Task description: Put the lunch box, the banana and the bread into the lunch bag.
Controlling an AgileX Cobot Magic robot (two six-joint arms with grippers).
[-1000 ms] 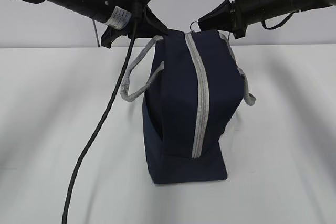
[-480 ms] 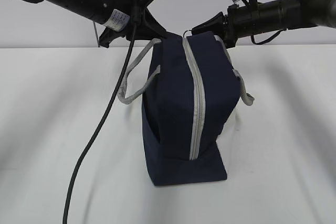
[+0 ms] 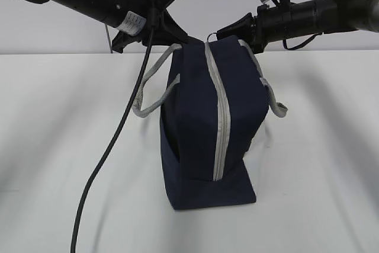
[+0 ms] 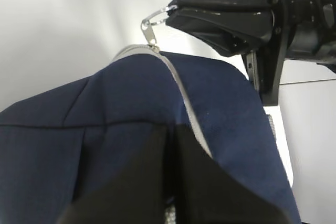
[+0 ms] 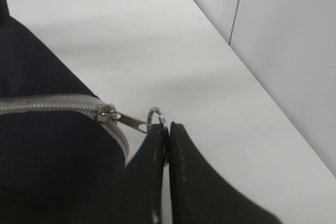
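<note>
A plain white table (image 3: 65, 146) fills the lower part of the exterior view, with a pale grey wall (image 3: 207, 4) behind it; the right wrist view shows the table edge meeting light wall panels (image 5: 283, 35) toward 2 o'clock. There is 1 lunch bag (image 3: 201, 128), navy blue, standing upright at the table's middle, with 1 grey zipper (image 3: 222, 122) closed along its front face and over the top, 2 grey handles (image 3: 151, 87) hanging at 9 and 3 o'clock of the bag, and 1 ring pull (image 5: 156, 115) at the zipper's top end. 2 black arms reach in from 10 and 2 o'clock, and 1 black cable (image 3: 109, 152) hangs from the left one. The left gripper (image 4: 170, 166) has its jaws pressed together on the bag's top fabric; the right gripper (image 5: 167, 140) is clamped on the ring pull. A small white label (image 3: 133, 22) sits on the left arm; its print is too small to read
</note>
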